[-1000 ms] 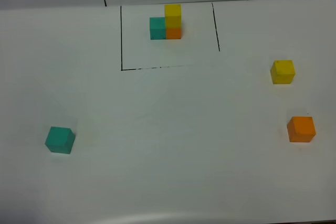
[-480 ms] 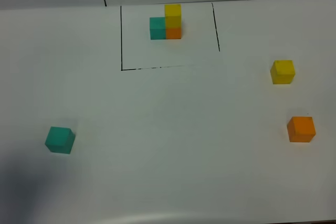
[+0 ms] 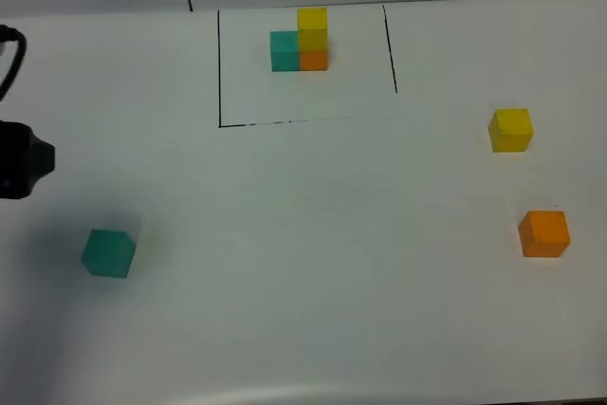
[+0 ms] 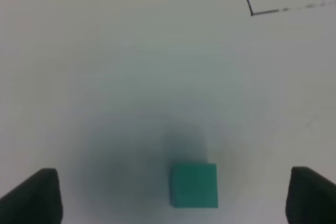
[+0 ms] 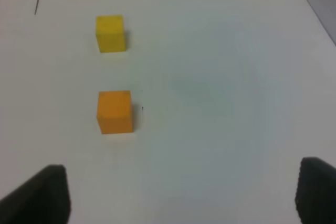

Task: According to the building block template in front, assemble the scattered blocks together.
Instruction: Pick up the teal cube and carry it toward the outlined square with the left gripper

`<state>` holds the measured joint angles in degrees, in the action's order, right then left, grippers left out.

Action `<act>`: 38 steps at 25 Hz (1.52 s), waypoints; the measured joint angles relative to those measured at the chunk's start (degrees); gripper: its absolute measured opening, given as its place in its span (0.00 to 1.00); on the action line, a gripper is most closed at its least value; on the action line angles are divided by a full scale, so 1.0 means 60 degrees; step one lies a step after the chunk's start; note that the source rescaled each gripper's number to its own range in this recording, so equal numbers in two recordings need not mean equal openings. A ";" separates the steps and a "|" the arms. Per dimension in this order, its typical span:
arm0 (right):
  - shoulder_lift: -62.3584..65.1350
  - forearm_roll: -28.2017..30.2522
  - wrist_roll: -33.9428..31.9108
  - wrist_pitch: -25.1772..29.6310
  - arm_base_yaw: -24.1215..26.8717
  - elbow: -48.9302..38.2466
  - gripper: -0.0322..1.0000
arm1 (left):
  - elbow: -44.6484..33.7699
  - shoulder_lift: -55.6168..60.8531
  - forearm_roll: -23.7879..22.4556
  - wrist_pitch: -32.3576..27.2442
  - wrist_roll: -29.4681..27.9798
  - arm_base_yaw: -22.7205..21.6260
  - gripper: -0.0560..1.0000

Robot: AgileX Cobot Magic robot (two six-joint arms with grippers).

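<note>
— What do the blocks look like?
— Three small matte cubes with plain edges. The teal block [image 3: 107, 253] lies well left of the template [image 3: 300, 40] and nearer me. The yellow block [image 3: 510, 129] and the orange block [image 3: 544, 233] lie to its right, apart from each other.
— And the template?
— An L of teal, orange and yellow cubes, inside black lines [image 3: 220, 68].
— Your claws?
— My left claw [image 4: 176, 196] is spread wide, facing the teal block without touching it. My right claw [image 5: 178, 192] is spread too and holds nothing.

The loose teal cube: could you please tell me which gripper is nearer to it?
Left. The left gripper hangs open close to the teal cube, which shows between its fingers; the right gripper is far across the table, near the orange cube.
</note>
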<state>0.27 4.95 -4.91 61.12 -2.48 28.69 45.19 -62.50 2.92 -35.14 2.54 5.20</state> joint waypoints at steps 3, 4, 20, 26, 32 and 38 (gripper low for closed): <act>0.0000 0.0000 0.0000 0.0000 0.0000 0.0000 0.95 | 0.0008 -0.1075 0.0000 0.0023 0.0000 0.0000 1.00; 0.0000 0.0000 0.0000 0.0000 0.0000 0.0000 0.95 | 0.0008 -0.1361 0.0000 0.0029 0.0000 0.0000 1.00; 0.0000 0.0000 0.0000 0.0000 0.0000 0.0000 0.95 | 0.0736 -0.5312 -0.0880 -0.0456 -0.0947 0.1430 1.00; 0.0000 0.0000 0.0000 0.0000 0.0000 0.0000 0.95 | 0.0740 -0.6095 -0.0937 -0.0059 -0.1597 0.1430 1.00; 0.0000 0.0000 0.0000 0.0000 0.0000 0.0000 0.95 | 0.0740 -0.6774 -0.0941 0.0121 -0.1687 0.1430 0.84; 0.0000 0.0000 0.0000 0.0000 0.0000 0.0000 0.95 | 0.0826 -0.6850 -0.1107 0.0105 -0.1573 0.1430 0.06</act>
<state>0.27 4.95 -4.91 61.12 -2.48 28.69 50.14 -103.61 -3.72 -34.52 -6.90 13.78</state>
